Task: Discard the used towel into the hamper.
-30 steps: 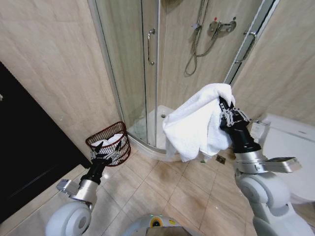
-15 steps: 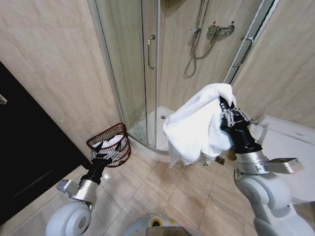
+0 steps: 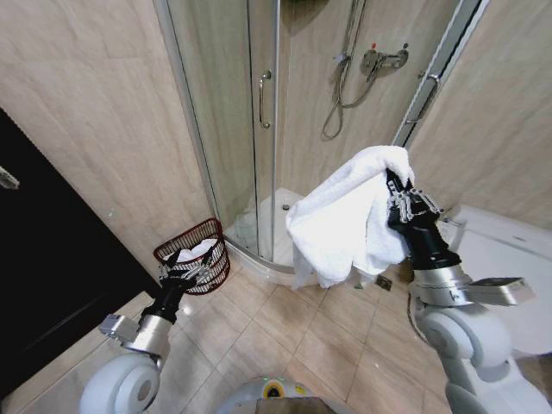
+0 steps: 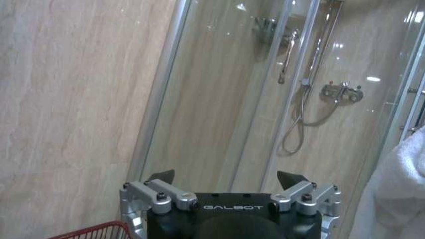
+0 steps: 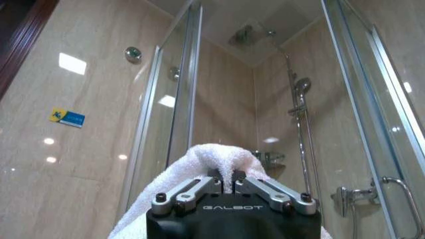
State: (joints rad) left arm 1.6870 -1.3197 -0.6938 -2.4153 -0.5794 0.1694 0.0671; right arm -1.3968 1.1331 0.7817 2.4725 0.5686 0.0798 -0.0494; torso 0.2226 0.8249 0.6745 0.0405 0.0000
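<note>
Pinching a fold of the white towel (image 3: pixel 341 220), the right tool (image 3: pixel 398 191) points upward on a raised arm before the shower enclosure (image 3: pixel 259 112). The left tool (image 3: pixel 185 272), fingers spread, reaches low toward the hamper (image 3: pixel 194 259) on the floor beside the enclosure.

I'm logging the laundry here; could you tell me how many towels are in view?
2: one white towel held up by the right gripper, another lying in the hamper. More may be hidden underneath.
</note>
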